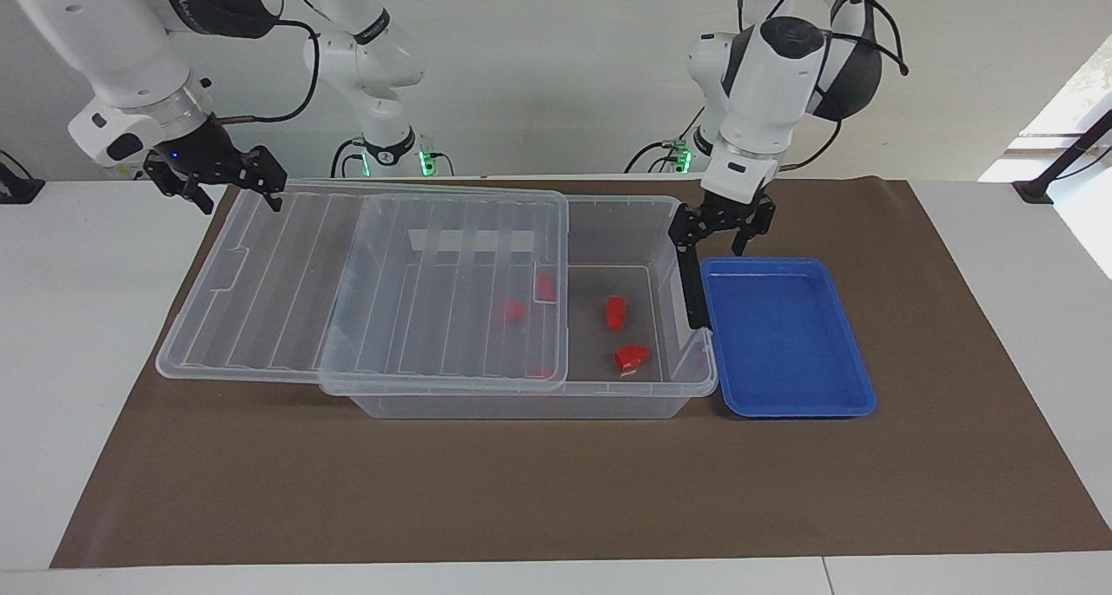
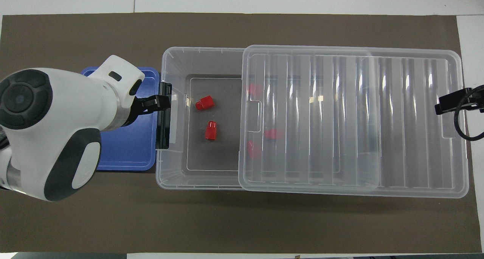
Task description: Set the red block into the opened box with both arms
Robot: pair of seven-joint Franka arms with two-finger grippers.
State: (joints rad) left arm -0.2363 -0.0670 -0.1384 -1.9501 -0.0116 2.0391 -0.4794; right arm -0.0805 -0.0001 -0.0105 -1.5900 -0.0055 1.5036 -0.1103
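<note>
The red block (image 1: 615,313) (image 2: 210,130) lies on the floor of the box (image 1: 521,404) (image 2: 166,55), in the uncovered part at the left arm's end. My left gripper (image 1: 719,241) (image 2: 159,102) hangs open and empty above the box's end wall with the black latch (image 1: 692,287), beside the blue tray. The ribbed clear lid (image 1: 347,291) (image 2: 351,119) is slid toward the right arm's end and covers most of the box. My right gripper (image 1: 241,194) (image 2: 448,104) hovers open over the lid's outer end, holding nothing.
Another red block lies in the box beside the first one. More red blocks (image 1: 514,310) (image 2: 270,133) show blurred under the lid. An empty shallow blue tray (image 1: 782,334) (image 2: 124,153) adjoins the box. A brown mat (image 1: 556,491) covers the table.
</note>
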